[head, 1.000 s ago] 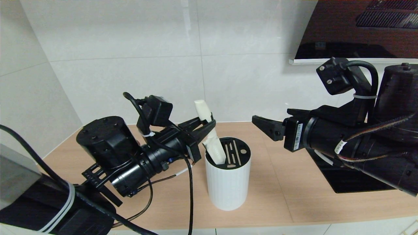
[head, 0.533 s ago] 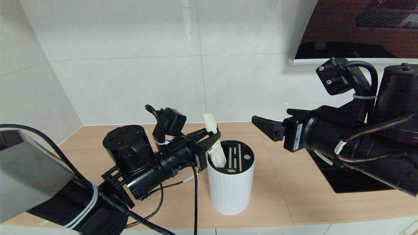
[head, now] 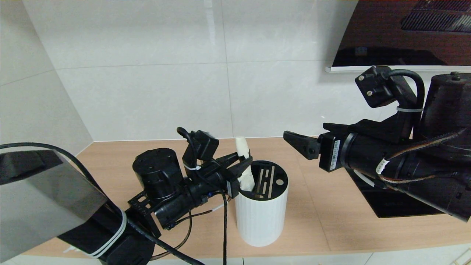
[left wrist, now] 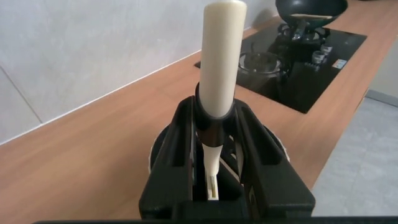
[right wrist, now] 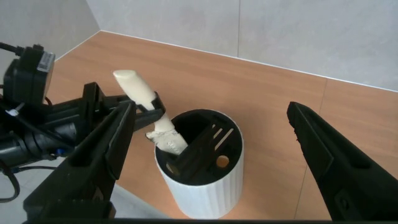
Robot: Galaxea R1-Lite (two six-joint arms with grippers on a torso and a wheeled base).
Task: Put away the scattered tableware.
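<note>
Cream-handled utensil (head: 241, 145), lower end hidden in white holder (head: 262, 217) | left gripper (head: 244, 162) clamps its handle | right gripper (right wrist: 210, 107), fingers spread wide.

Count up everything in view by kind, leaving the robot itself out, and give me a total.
Cream-handled utensil: 1, held in the left gripper over the holder
White slotted holder: 1
Black cooktop: 1
Dark pan on the cooktop: 1
Total: 4
</note>
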